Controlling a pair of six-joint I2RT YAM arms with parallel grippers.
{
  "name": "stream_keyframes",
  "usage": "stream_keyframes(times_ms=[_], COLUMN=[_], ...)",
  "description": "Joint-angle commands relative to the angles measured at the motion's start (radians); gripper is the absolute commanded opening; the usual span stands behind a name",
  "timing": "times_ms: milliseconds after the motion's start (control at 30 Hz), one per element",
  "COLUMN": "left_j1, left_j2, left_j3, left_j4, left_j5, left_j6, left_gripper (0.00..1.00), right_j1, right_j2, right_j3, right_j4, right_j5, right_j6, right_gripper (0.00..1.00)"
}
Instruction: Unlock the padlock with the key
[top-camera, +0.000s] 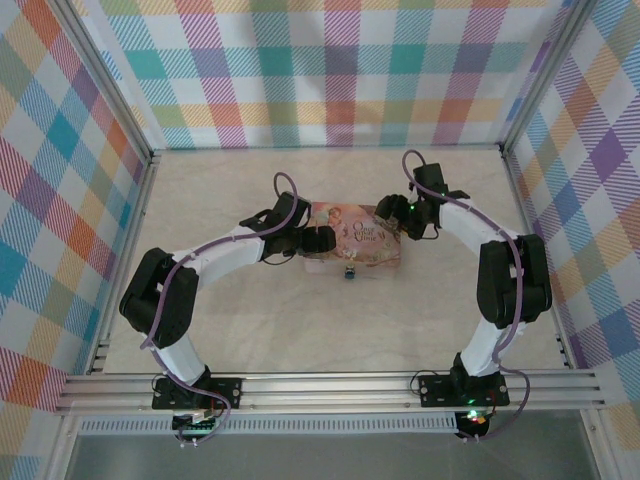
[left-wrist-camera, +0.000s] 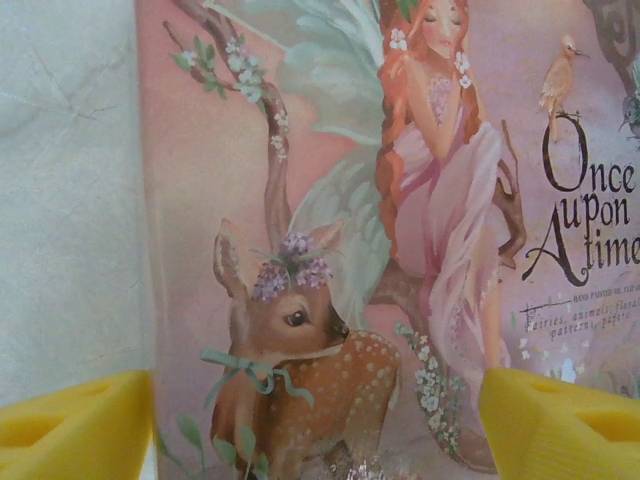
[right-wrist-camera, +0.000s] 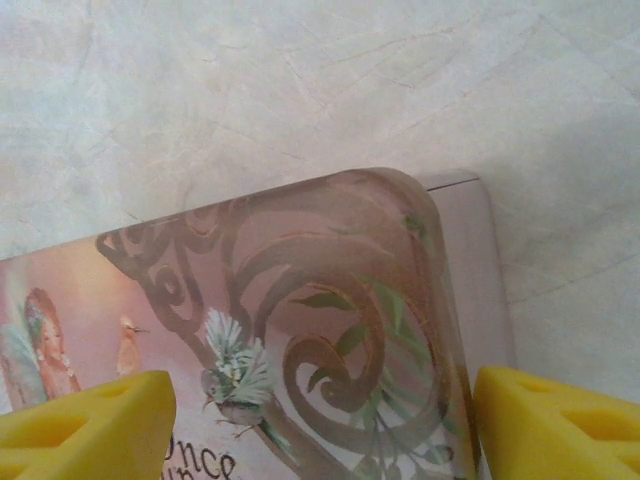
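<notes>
The tiny dark padlock (top-camera: 351, 272) with a bluish spot sits at the near side of the pink floral tin (top-camera: 358, 243), in the middle of the table. I cannot make out the key. My left gripper (top-camera: 318, 241) hovers over the tin's left end. Its yellow fingers (left-wrist-camera: 75, 425) stand wide apart, open, above the painted deer on the lid (left-wrist-camera: 330, 250). My right gripper (top-camera: 396, 216) is over the tin's far right corner (right-wrist-camera: 400, 260), also open, with its yellow fingers (right-wrist-camera: 555, 425) spread either side of the swirl pattern.
The pale table surface (top-camera: 300, 320) lies between the tin and the arm bases. Plaid walls (top-camera: 320, 70) close in the back and both sides. Purple cables (top-camera: 285, 185) loop above each wrist.
</notes>
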Motion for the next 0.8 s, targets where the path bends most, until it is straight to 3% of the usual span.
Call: stream_keyframes(times_ms=[0, 400, 767], left_j1=[0.009, 0.026, 0.063], left_j2=[-0.044, -0.102, -0.227], left_j3=[-0.015, -0.069, -0.075], left_j4=[0.038, 0.013, -0.209], left_j5=[-0.012, -0.051, -0.248], left_j6=[-0.007, -0.017, -0.046], left_gripper=[0.86, 0.92, 0.88], right_j1=[0.013, 0.014, 0.012], right_j2=[0.022, 0.041, -0.11], right_j3=[0.045, 0.075, 0.023], right_j4=[0.001, -0.011, -0.099], right_j5=[-0.036, -0.032, 0.075], right_j6=[-0.015, -0.036, -0.089], right_gripper=[0.78, 0.8, 0.81])
